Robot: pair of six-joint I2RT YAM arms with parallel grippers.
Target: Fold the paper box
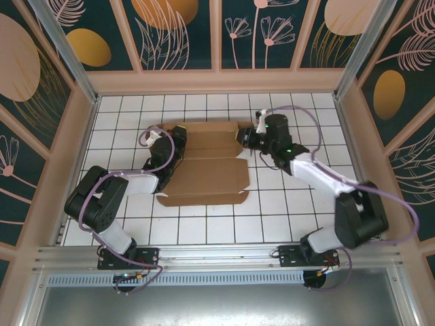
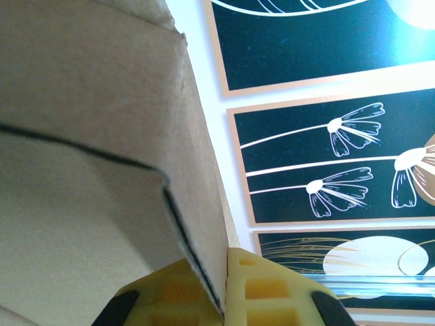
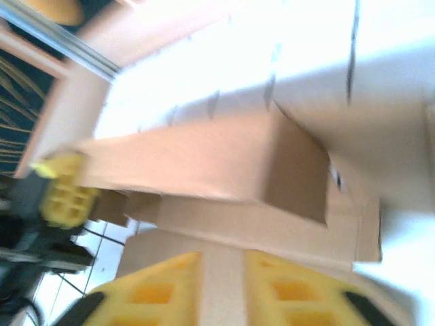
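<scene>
Yellow-padded left gripper (image 2: pixel 221 302) is clamping the left end of the raised 12 o'clock wall of the plain brown die-cut cardboard paper box (image 1: pixel 211 166) lying on the white tiled table (image 1: pixel 285 217), so I am judging wall-folding underway, with the right gripper (image 3: pixel 223 285) at 2 o'clock narrowly parted, grip unclear, needing to raise its wall next.

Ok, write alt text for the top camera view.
A brown cardboard box, partly folded, lies on a white tiled table between two robot arms. The left gripper is at its left end, the right gripper at its far right corner.
</scene>
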